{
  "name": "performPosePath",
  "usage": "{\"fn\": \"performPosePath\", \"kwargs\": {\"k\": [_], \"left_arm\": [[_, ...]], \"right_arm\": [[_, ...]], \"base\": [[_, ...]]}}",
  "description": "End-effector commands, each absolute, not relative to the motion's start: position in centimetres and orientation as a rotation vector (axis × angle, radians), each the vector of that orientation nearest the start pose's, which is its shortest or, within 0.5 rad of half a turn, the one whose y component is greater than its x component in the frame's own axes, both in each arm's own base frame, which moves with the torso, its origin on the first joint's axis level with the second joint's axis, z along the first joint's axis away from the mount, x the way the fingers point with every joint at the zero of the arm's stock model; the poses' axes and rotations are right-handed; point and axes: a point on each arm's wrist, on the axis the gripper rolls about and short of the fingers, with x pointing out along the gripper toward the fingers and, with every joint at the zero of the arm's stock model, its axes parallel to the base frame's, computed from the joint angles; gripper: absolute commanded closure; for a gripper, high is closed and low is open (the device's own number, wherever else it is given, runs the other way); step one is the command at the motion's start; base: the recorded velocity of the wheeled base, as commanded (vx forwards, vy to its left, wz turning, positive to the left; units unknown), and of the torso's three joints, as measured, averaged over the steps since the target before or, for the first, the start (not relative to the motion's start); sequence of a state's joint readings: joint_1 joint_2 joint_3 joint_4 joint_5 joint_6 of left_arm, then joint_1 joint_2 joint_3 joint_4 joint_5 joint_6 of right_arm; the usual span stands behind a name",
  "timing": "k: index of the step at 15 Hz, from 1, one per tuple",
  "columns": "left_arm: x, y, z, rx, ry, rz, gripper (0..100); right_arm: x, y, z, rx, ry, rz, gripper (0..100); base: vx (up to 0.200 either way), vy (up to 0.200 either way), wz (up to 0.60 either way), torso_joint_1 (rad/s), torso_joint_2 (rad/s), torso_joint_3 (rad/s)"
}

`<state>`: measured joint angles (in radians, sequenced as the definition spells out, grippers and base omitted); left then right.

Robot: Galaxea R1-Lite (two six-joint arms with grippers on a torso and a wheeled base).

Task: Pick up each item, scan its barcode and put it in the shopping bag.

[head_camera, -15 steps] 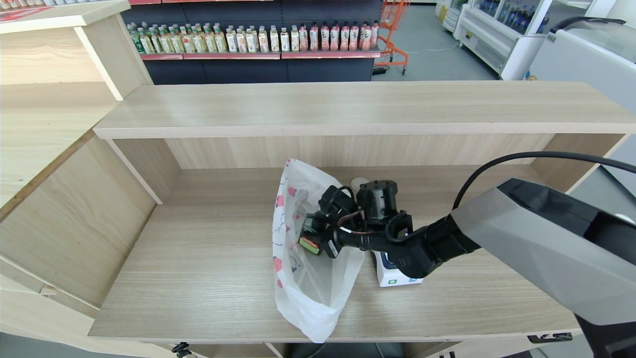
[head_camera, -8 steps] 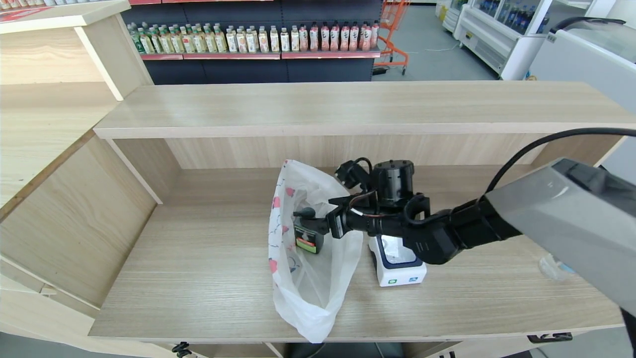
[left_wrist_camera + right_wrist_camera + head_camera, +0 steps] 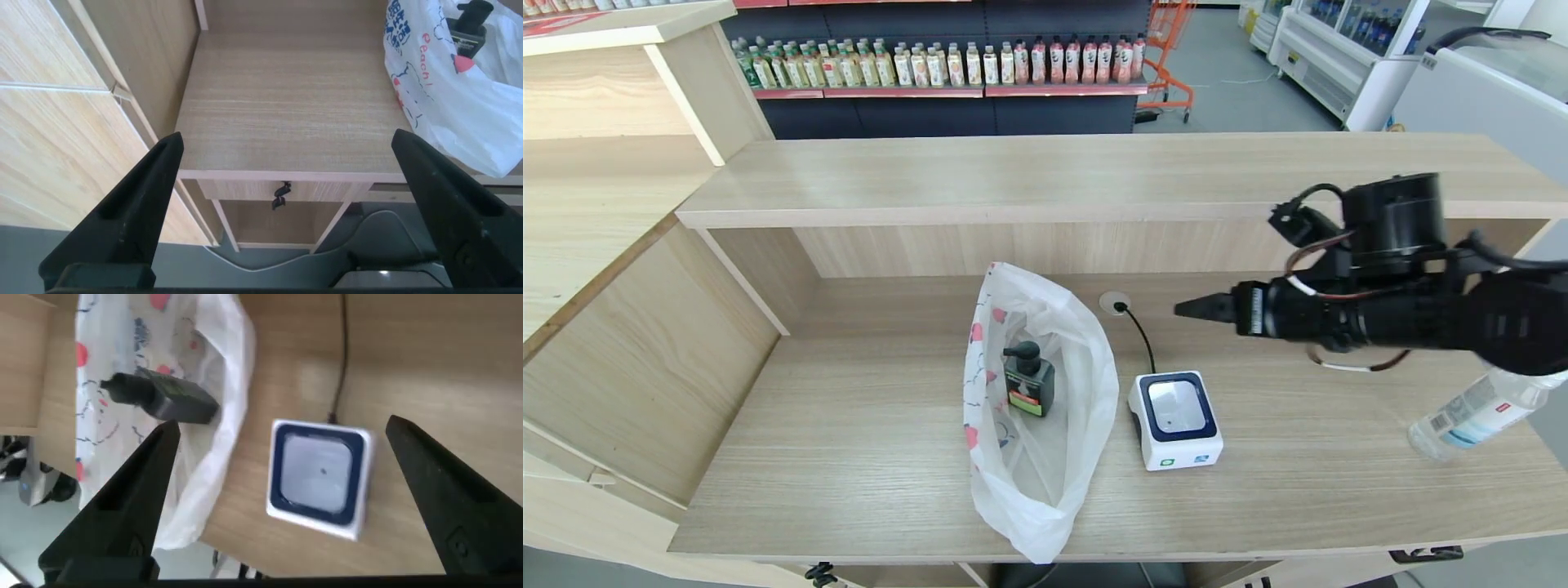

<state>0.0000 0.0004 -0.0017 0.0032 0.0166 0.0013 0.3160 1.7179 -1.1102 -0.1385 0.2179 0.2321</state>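
The clear plastic bottle stands upright on the tabletop at the lower right edge. The right hand, empty and spread wide, hovers up-left of it. It should grip mid-body, leaving the label free for the scanner at centre.

No wording can be read anywhere except "peach" on the bag. The white shopping bag at the centre of the frame carries blue lettering and red shapes too small to make out, and the dark pump bottle inside it has a green and red label. Right of the bag, the scanner shows two small marks, green and blue, on its front. The clear bottle at the right edge and the shelf bottles along the top wear illegible labels.
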Motion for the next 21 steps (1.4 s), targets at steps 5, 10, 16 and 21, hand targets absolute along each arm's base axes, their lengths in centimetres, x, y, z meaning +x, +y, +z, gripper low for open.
{"fn": "performPosePath", "kwargs": {"k": [5,10,16,21], "left_arm": [[-2.3,0.0,7.6,0.0,0.002,0.017,0],[-2.3,0.0,7.6,-0.003,0.002,0.017,0],[-2.3,0.0,7.6,-0.002,0.002,0.017,0],[-2.3,0.0,7.6,0.0,0.002,0.017,0]], "right_arm": [[16.9,2.6,20.7,0.242,0.585,0.193,0],[12.4,1.8,18.6,0.228,0.577,0.144,0],[10.7,1.4,17.8,0.235,0.562,0.121,0],[10.5,1.4,18.0,0.237,0.545,0.123,0]], "base": [[0.0,0.0,0.0,0.0,0.0,0.0],[0.0,0.0,0.0,0.0,0.0,0.0],[0.0,-0.167,0.0,0.001,0.0,0.004],[0.0,-0.2,0.0,0.008,0.0,0.002]]}}
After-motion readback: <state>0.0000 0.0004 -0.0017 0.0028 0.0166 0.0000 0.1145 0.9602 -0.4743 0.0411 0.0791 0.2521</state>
